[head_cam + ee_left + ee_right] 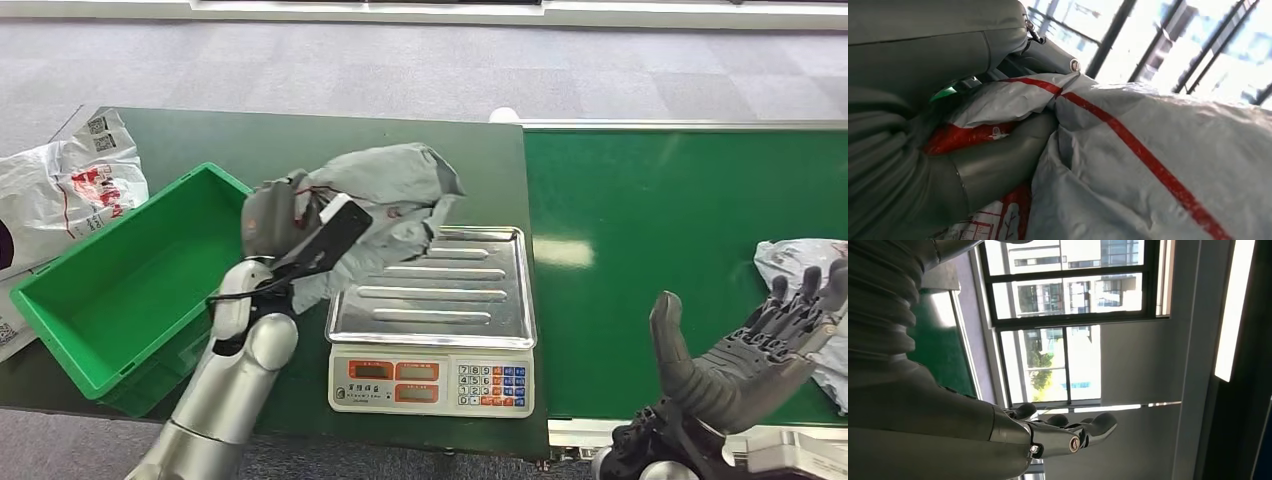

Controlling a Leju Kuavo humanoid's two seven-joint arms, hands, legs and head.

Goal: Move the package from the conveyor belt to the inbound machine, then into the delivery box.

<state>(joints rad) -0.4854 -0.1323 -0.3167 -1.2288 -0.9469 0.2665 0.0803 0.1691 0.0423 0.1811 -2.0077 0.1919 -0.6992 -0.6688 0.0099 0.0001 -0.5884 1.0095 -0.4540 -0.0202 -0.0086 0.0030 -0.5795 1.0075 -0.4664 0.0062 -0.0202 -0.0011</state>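
Gripping a crumpled grey package [392, 195] with red stripes, the robot's left hand [290, 225] holds it raised above the gap between the silver scale [435, 310] and the green delivery box [120, 280]. In the left wrist view the thumb and fingers [998, 165] press into the folds of the bag's plastic. Most of the package trails from the hand toward the scale, its far end hanging over the corner of the weighing tray, while the box lies on the hand's other side, just beside the forearm. Judging from this, the coming move is a short sideways carry away from the scale and over the box's near wall. The right hand [745, 350] is held up, fingers spread and holding nothing, over the green conveyor belt [660, 220], near a second pale package [800, 262]. More white bags [65, 185] lie beyond the box.
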